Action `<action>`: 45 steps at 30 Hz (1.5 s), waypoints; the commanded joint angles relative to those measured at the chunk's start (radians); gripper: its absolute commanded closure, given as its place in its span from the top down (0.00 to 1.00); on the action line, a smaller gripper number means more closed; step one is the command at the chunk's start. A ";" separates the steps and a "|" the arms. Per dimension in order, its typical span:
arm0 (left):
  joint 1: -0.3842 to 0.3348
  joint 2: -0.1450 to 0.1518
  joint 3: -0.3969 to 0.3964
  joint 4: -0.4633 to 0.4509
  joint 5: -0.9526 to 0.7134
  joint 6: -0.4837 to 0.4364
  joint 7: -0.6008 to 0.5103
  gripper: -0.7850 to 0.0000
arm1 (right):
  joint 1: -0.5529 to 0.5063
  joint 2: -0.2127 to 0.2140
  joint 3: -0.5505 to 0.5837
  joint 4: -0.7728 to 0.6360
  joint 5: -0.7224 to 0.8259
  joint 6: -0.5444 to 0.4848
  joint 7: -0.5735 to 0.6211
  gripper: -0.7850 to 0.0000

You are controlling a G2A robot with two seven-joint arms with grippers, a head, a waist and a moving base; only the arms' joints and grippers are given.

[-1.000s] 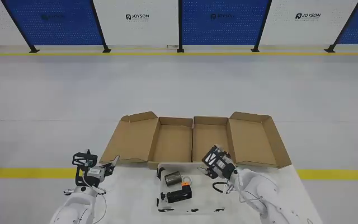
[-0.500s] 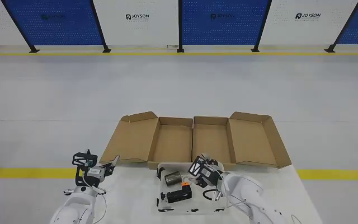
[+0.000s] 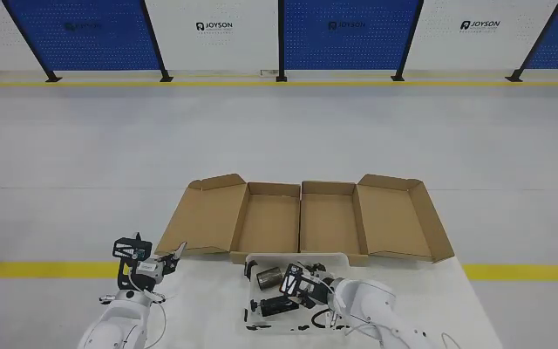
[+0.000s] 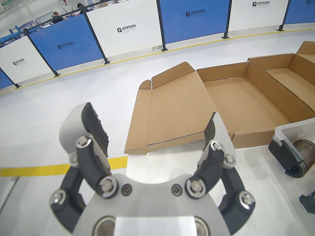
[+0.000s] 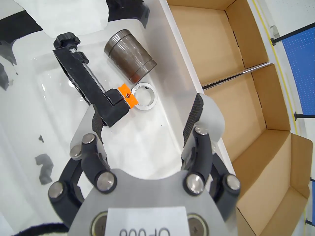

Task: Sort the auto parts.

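The left gripper (image 4: pixel 150 114) hangs over the left end of the white table (image 3: pixel 205 292), its two fingers spread wide with nothing between them; in the top view (image 3: pixel 174 253) it is near the corner of the flat lid of the left cardboard box (image 3: pixel 266 222), apart from it

That box lies open at the back of the table, and a second open cardboard box (image 3: pixel 329 218) sits touching it side by side, its own lid spread out to the right

In front of the two boxes, around the seam between them, stands a clear plastic bin (image 5: pixel 177 40) with the auto parts inside. A dark metal cylinder (image 5: pixel 130 55) lies on its side close to the bin's far wall. Just beside its open end lies a small silver ring (image 5: pixel 145 96), flat on the bin floor. A black screw clamp (image 5: pixel 86 74) with orange tips (image 5: pixel 126 96) lies next to the cylinder, its orange end touching the ring

The right gripper (image 5: pixel 147 114) is over the bin (image 3: pixel 292 283), its fingers held wide and gripping nothing; one finger is right by the clamp's corner, the other beside the bin's far wall, and I cannot tell whether either one touches
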 commanded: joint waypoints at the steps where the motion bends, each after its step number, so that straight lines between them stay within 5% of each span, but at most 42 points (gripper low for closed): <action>1: 0.000 0.000 0.000 0.000 0.000 0.000 0.000 1.00 | 0.012 -0.004 -0.011 0.012 0.005 0.006 0.010 0.80; 15: 0.000 0.000 0.000 0.000 0.000 0.000 0.000 1.00 | 0.084 -0.030 -0.094 0.115 0.004 0.025 0.095 0.58; 20: 0.000 0.000 0.000 0.000 0.000 0.000 0.000 1.00 | 0.100 -0.035 -0.103 0.126 0.021 0.015 0.109 0.39; 23: 0.000 0.000 0.000 0.000 0.000 0.000 0.000 1.00 | 0.103 -0.035 -0.096 0.112 0.028 0.010 0.099 0.18; 26: 0.000 0.000 0.000 0.000 0.000 0.000 0.000 1.00 | 0.087 -0.027 -0.060 0.066 0.051 -0.001 0.085 0.16; 32: 0.000 0.000 0.000 0.000 0.000 0.000 0.000 1.00 | 0.001 0.002 0.051 -0.078 0.124 -0.062 0.073 0.49; 33: 0.000 0.000 0.000 0.000 0.000 0.000 0.000 1.00 | -0.017 0.007 0.068 -0.102 0.136 -0.075 0.075 0.82; 34: 0.000 0.000 0.000 0.000 0.000 0.000 0.000 1.00 | -0.033 0.012 0.084 -0.123 0.145 -0.085 0.077 1.00; 45: 0.000 0.000 0.000 0.000 0.000 0.000 0.000 1.00 | -0.041 0.013 0.084 -0.117 0.164 -0.104 0.071 1.00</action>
